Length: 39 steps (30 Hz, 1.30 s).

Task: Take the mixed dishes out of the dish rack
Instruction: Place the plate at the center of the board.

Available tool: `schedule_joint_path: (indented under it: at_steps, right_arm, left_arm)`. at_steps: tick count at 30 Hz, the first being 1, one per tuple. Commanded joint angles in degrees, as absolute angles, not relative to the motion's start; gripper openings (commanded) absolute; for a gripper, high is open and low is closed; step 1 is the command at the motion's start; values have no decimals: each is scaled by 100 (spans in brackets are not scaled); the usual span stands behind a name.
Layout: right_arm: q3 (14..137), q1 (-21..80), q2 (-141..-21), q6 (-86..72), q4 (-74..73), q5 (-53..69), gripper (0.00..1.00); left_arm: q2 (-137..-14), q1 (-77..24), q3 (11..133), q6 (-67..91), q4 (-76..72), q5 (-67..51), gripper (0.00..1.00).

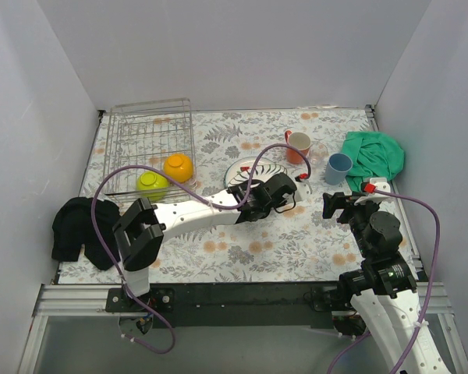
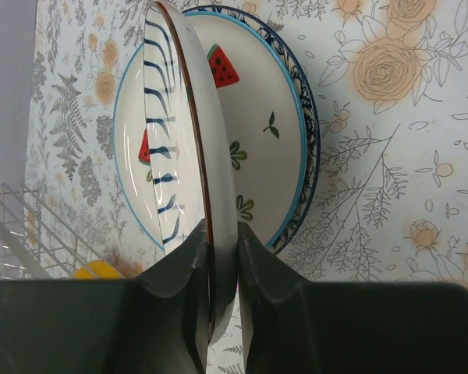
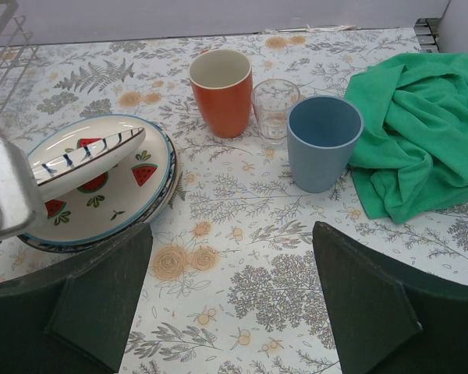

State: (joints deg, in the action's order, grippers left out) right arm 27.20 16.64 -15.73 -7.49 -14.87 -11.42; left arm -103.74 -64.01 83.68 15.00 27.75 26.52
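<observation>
The left gripper (image 2: pixel 221 234) pinches the striped plate (image 2: pixel 175 132) by its rim, on edge over the watermelon plate (image 2: pixel 265 140) (dish rack (image 1: pixel 150 136) well apart). Likely stiff, slick, breakable. The right gripper (image 3: pixel 230 257) is spread, empty.

Plain white panel walls (image 1: pixel 242 54) suggest a lab booth.

Orange ceramic mug (image 3: pixel 221 92), small clear glass (image 3: pixel 274 109) and light-blue plastic cup (image 3: pixel 323 142) upright, close together. Crumpled green cloth (image 3: pixel 421 140) just right of cup. Blue-striped white round plate (image 3: pixel 86 158) tilted over stacked watermelon-print plates (image 3: pixel 113 204). Right gripper (image 3: pixel 234 304) spread wide, empty.
</observation>
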Motion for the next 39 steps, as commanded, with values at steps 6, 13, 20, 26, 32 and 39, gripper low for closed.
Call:
schedule_joint_path:
  at_steps: [6,13,20,26,32,39]
  right_arm:
    - [2716,1688,-1573,-747,-1222,-1125,91]
    - [2716,1687,-1591,-747,-1222,-1108,91]
    - [2707,1687,-1591,-747,-1213,-1116,91]
    - [2698,1687,-1573,-738,-1222,-1116,91]
    - [2707,1679,-1538,-738,-1222,-1116,91]
    - [2690,1687,-1538,-756,-1222,-1099,91]
  left_arm:
    - [-10520,-6460,8358,1230,2101,3199,13]
    - [-10749,-6469,8244,1274,2118,3243,35]
    - [-10784,-6478,8218,1406,2197,3120,62]
    - [-10758,-6460,8244,1512,2276,2936,78]
    - [-10898,-6241,8481,1731,2548,2752,89]
    - [-10951,-5898,8719,2109,2769,2338,96]
